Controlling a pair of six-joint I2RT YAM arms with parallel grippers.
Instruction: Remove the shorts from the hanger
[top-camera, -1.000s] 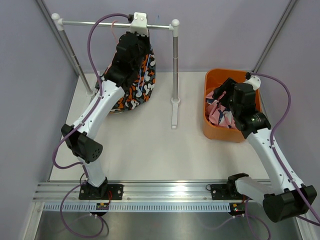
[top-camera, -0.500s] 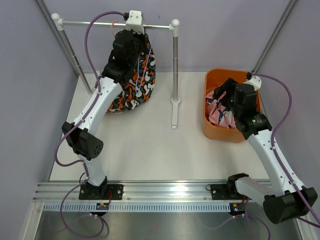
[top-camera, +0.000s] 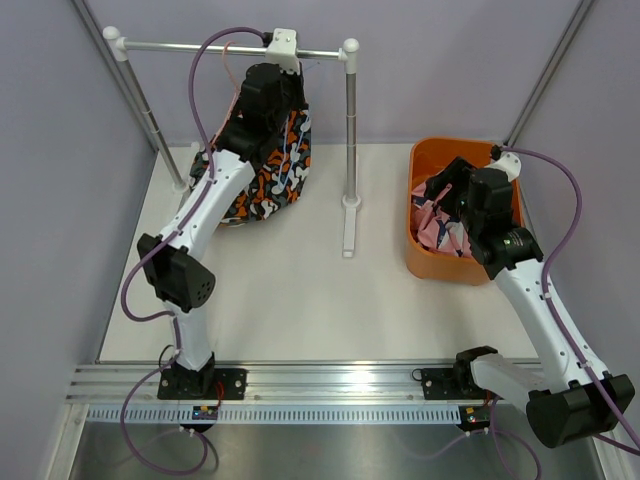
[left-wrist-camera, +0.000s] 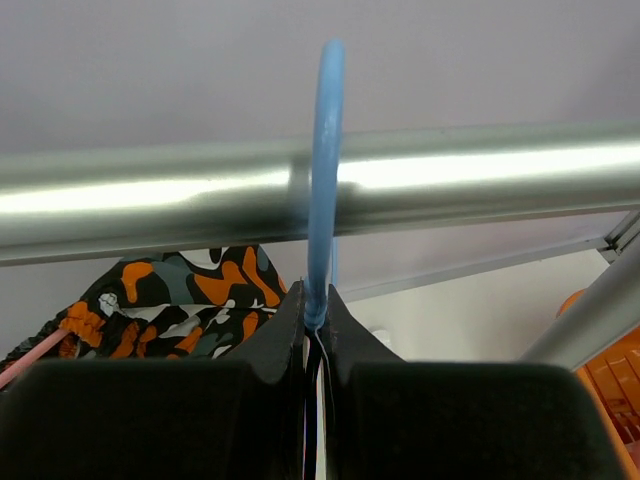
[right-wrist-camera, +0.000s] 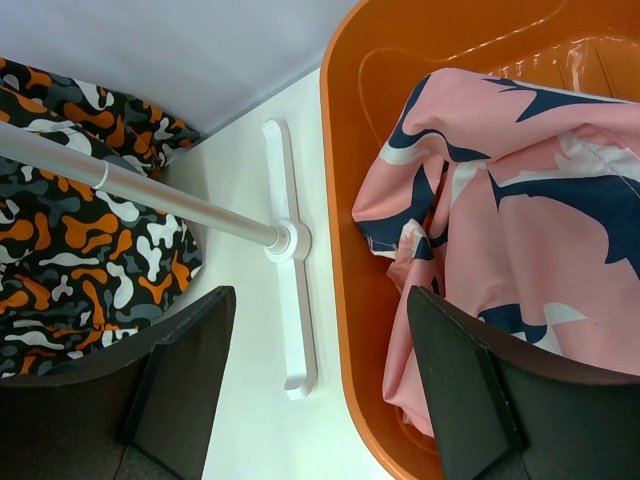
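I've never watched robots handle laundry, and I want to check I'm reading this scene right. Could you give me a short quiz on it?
1. True or false: the pink cloth shorts with navy and white blotches lie in the orange plastic tub.
2. Fill in: the right gripper hangs above that tub with its jaws ____.
3. What is the left gripper clamped on? A: nothing. B: the blue plastic hanger hook. C: the pink shorts.
Key: 1 true. 2 open. 3 B.
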